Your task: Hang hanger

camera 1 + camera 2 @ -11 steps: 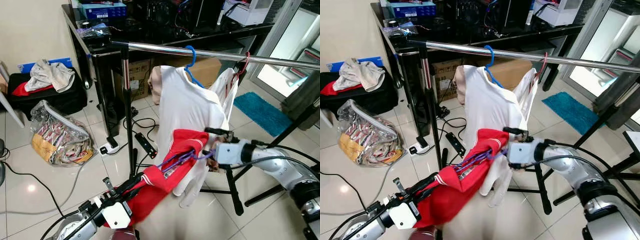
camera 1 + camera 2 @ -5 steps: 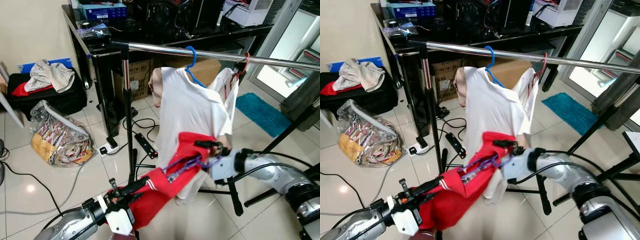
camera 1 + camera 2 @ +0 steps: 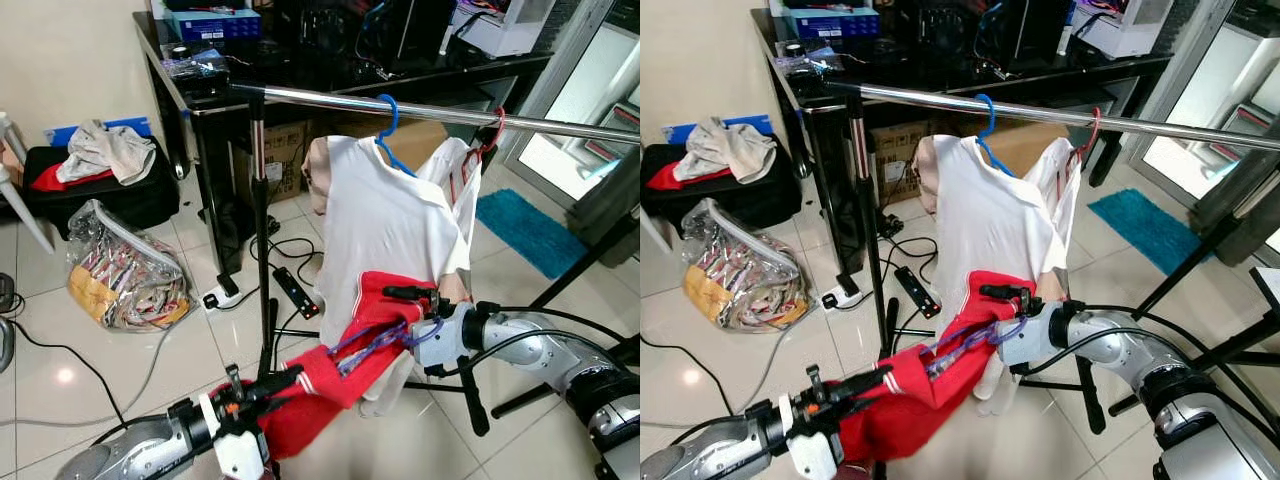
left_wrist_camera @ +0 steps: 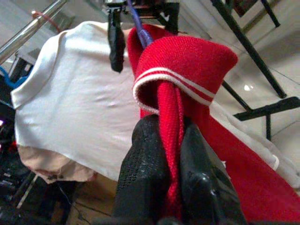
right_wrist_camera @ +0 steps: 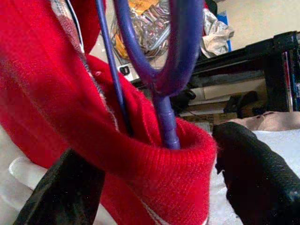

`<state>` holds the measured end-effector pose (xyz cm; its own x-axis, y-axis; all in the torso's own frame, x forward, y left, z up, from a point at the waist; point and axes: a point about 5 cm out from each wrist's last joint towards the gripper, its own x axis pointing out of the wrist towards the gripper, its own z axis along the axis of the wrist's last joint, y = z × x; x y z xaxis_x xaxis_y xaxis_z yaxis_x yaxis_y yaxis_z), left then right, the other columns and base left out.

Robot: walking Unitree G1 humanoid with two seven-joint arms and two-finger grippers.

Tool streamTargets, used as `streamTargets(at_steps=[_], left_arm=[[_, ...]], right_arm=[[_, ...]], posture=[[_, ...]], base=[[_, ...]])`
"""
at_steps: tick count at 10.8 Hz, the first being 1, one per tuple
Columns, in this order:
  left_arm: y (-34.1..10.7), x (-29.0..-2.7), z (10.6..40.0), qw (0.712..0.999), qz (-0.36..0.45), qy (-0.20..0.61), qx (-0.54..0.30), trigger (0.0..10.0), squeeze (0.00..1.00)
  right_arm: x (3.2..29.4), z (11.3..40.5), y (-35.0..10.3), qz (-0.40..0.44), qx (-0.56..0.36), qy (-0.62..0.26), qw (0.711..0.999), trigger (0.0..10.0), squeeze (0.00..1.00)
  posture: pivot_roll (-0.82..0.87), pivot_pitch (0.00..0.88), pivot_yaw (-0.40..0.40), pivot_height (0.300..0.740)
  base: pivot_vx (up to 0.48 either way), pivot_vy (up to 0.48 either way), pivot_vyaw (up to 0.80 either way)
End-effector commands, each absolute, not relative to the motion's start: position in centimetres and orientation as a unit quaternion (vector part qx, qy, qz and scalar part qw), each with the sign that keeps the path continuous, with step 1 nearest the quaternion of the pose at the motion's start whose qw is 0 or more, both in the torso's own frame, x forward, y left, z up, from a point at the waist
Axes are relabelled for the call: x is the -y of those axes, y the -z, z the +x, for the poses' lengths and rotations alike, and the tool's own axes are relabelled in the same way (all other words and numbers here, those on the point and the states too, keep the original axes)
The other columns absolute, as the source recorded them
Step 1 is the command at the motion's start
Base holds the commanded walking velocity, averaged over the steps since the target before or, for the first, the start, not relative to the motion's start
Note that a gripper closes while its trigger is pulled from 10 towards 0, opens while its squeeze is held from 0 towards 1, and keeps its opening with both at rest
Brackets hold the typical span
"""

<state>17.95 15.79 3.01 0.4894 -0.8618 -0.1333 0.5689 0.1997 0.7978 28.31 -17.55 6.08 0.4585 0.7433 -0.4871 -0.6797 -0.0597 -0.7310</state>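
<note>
Tiled floor (image 3: 190, 340); black desk (image 3: 300, 75) behind rail (image 3: 440, 112).

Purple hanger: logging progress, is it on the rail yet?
No. The purple hanger sits inside the red shirt, held between both grippers below the rail.
</note>
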Motion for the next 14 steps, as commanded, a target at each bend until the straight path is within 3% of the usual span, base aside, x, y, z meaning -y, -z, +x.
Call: streamTargets(at_steps=[1, 2, 3, 4, 5, 8, 10, 12, 13, 14], left_arm=[[-3.2, -15.2, 17.8, 0.736, 0.417, 0.497, 0.194, 0.0, 0.0], [-3.1, -15.1, 17.8, 0.734, 0.418, 0.498, 0.197, 0.0, 0.0], [-3.1, -15.0, 17.9, 0.726, 0.422, 0.503, 0.202, 0.0, 0.0], [-2.9, -14.8, 17.9, 0.719, 0.426, 0.508, 0.207, 0.0, 0.0], [-2.9, -14.7, 18.0, 0.719, 0.426, 0.507, 0.21, 0.0, 0.0], [-3.1, -14.2, 18.2, 0.703, 0.434, 0.515, 0.229, 0.0, 0.0], [-3.0, -14.1, 18.1, 0.703, 0.434, 0.514, 0.233, 2.9, 0.0], [-2.9, -14.0, 18.5, 0.715, 0.43, 0.5, 0.232, 8.4, 0.0], [-2.8, -14.0, 18.5, 0.722, 0.427, 0.495, 0.226, 10.0, 0.0], [-2.7, -14.0, 18.5, 0.725, 0.426, 0.495, 0.222, 10.0, 0.0]], right_arm=[[18.0, 28.3, -6.0, -0.514, 0.025, -0.513, 0.687, 4.0, 0.0], [18.0, 28.3, -5.9, -0.516, 0.023, -0.512, 0.687, 3.2, 0.0], [18.1, 28.3, -5.7, -0.52, 0.018, -0.508, 0.687, 3.8, 0.0], [18.0, 28.2, -5.5, -0.521, 0.016, -0.509, 0.685, 2.5, 0.0], [17.9, 28.2, -5.5, -0.52, 0.017, -0.511, 0.684, 0.0, 0.0], [17.7, 28.1, -5.5, -0.517, 0.019, -0.514, 0.684, 0.0, 0.0], [17.6, 27.5, -5.5, -0.499, 0.027, -0.532, 0.683, 0.0, 0.0], [17.8, 27.1, -5.5, -0.49, 0.025, -0.544, 0.681, 0.0, 0.0], [17.9, 26.9, -5.5, -0.484, 0.023, -0.549, 0.681, 0.0, 0.0], [18.0, 26.9, -5.5, -0.481, 0.023, -0.551, 0.682, 0.0, 0.0]], posture=[[0.29, 0.004, -0.067, 0.74], [0.29, 0.004, -0.067, 0.74], [0.28, 0.005, -0.067, 0.74], [0.28, 0.005, -0.066, 0.74], [0.28, 0.004, -0.066, 0.74], [0.28, 0.003, -0.065, 0.74], [0.27, 0.005, -0.063, 0.74], [0.27, 0.007, -0.064, 0.74], [0.27, 0.008, -0.065, 0.74], [0.27, 0.008, -0.065, 0.74]], base=[[0.0, 0.0, 0.0], [0.0, 0.0, 0.0], [0.0, 0.0, 0.0], [0.0, 0.0, 0.0], [0.0, 0.0, 0.0], [0.0, 0.0, 0.0], [0.0, 0.0, 0.0], [0.0, 0.0, 0.0], [0.0, 0.0, 0.0], [0.0, 0.0, 0.0]])
